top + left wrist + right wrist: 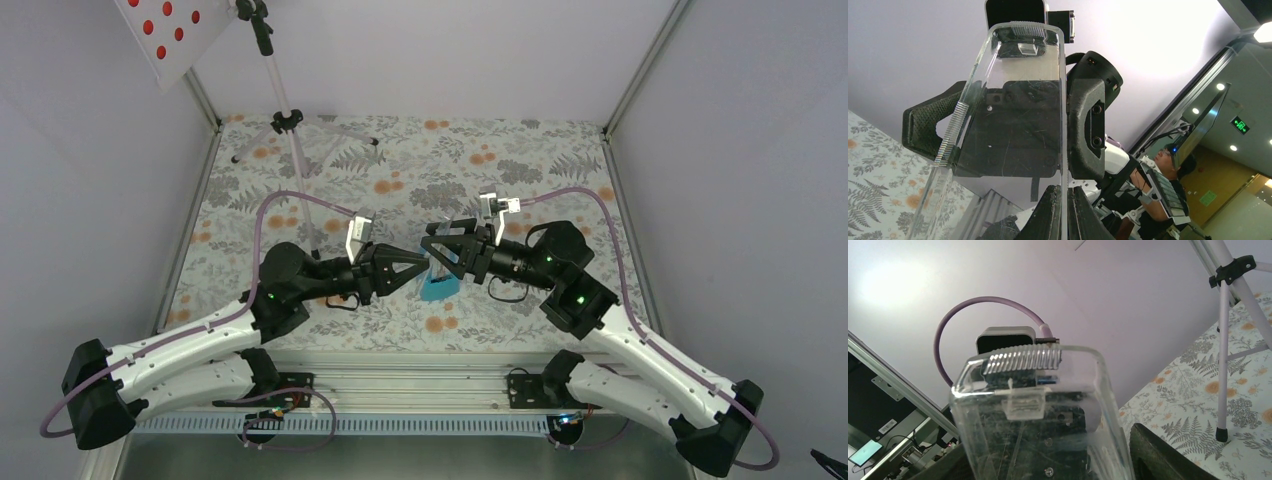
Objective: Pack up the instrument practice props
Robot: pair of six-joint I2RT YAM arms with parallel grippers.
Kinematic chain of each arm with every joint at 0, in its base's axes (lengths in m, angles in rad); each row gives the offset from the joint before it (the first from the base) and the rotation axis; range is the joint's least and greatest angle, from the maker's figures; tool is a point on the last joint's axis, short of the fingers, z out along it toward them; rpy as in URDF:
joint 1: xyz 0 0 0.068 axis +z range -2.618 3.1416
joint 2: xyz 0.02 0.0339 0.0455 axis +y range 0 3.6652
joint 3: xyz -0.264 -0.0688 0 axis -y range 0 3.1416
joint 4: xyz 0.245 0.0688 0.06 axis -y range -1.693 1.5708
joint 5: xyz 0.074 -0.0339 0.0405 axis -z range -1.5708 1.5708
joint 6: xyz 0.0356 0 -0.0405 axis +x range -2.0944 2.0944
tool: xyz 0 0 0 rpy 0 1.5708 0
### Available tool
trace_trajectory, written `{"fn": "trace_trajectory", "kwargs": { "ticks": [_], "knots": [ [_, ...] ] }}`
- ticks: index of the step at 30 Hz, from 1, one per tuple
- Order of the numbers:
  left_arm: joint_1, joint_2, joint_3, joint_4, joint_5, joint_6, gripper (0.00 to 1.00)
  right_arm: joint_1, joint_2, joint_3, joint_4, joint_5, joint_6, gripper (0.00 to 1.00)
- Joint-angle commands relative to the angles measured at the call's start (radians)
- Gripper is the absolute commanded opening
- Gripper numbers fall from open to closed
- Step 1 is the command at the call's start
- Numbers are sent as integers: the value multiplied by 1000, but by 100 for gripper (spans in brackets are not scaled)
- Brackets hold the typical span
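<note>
A small turquoise metronome [437, 287], wedge-shaped from overhead, shows just below the middle of the top view, right under the meeting tips of two black grippers. I cannot tell whether it rests on the surface [540, 160] or hangs slightly above it.

The left gripper [424, 264] reaches in from the left with its jaws pressed together. The right gripper [430, 243] comes from the right with its jaws apart. In its wrist view its dark fingers [1158, 456] stand on either side of a clear shell [1038, 420], and contact is unclear.

That shell tapers upward to a ribbed cap and fills the centre of both wrist views. It is probably the metronome's housing, though no turquoise shows there. In the left wrist view the closed fingers meet at its lower edge, and I cannot see whether they pinch it.

The risk, as I judge it, lies in the smooth, hard plastic and its sloping sides. A squeeze could push it out of the jaws, and releasing it before the other gripper has a firm hold would drop it. The tips are also close enough to knock each other.

The surface is matte, printed with grey ferns and orange flowers. In the upper left of the top view, well apart, stands the music stand [287, 122]. It has thin silver tubes, a black hub, splayed legs and a pale desk [165, 40] dotted with red.
</note>
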Motion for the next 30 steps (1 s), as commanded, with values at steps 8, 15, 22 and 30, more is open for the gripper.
{"fn": "trace_trajectory", "kwargs": {
  "ticks": [8, 15, 22, 30],
  "knots": [
    [-12, -18, 39, -31, -12, 37, 2, 12, -30, 23, 12, 23, -40, 34],
    [-12, -25, 55, -94, -42, 57, 15, 11, -69, -14, -8, 66, -82, 32],
    [-11, -71, 108, -305, -144, 138, 64, 12, -110, -44, -81, 142, -150, 33],
    [73, -119, 371, -890, -456, 442, 100, 38, -161, -276, -90, 394, -377, 34]
  ]
}}
